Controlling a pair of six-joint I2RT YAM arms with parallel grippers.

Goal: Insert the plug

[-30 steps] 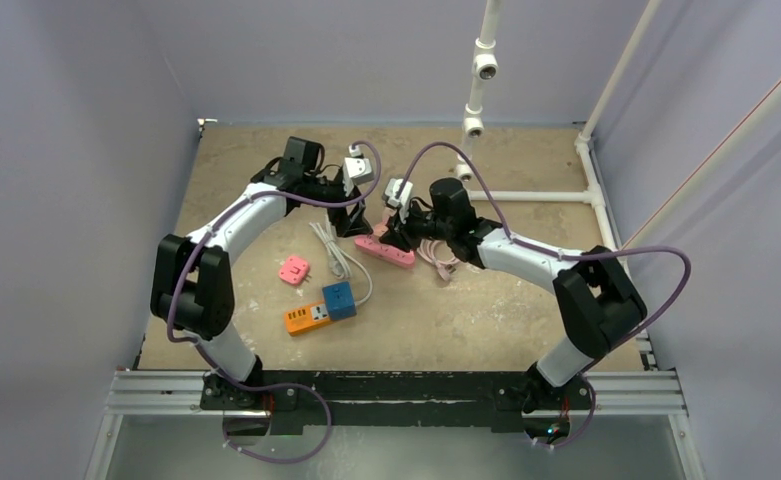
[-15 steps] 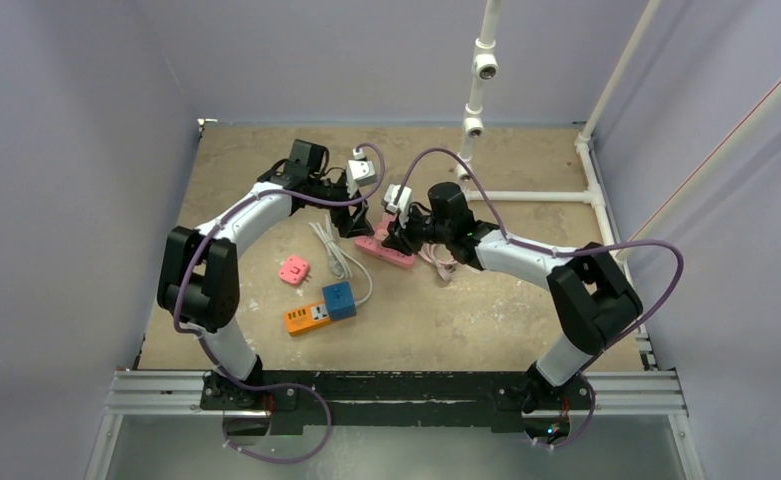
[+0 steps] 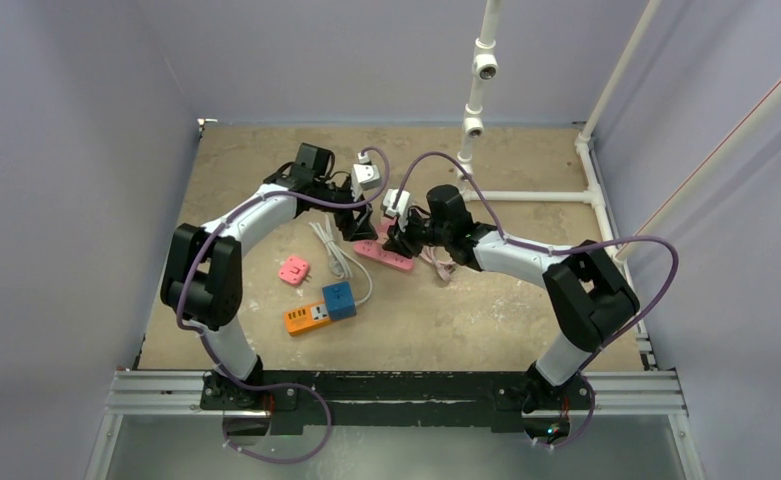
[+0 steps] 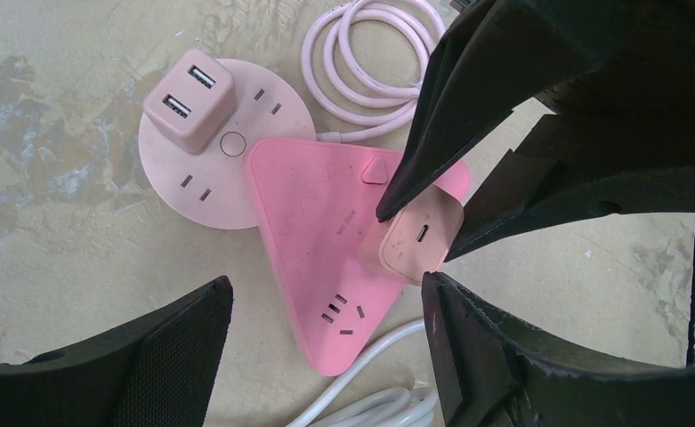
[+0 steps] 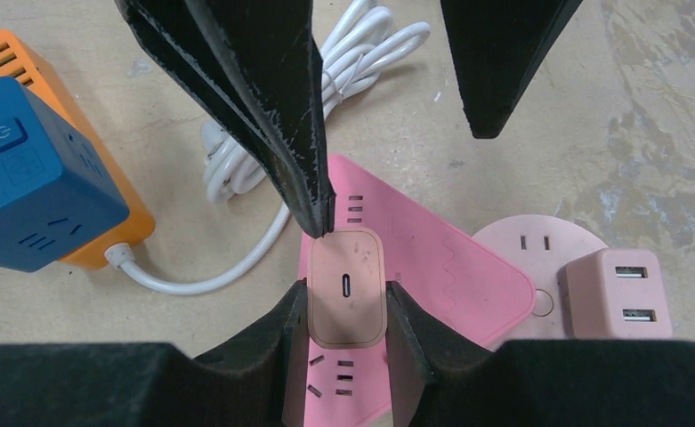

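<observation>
One small pink plug [image 5: 347, 283] is clamped in the closed right gripper [image 5: 347, 307] and is right at the pink triangular power strip [image 4: 321, 240], near one edge (whether its pins are in, I cannot tell). The left gripper [image 4: 326, 285] hangs just above the strip with its jaws wide apart, holding nothing. A round pink socket [image 4: 192, 178] lies right against the strip.
</observation>
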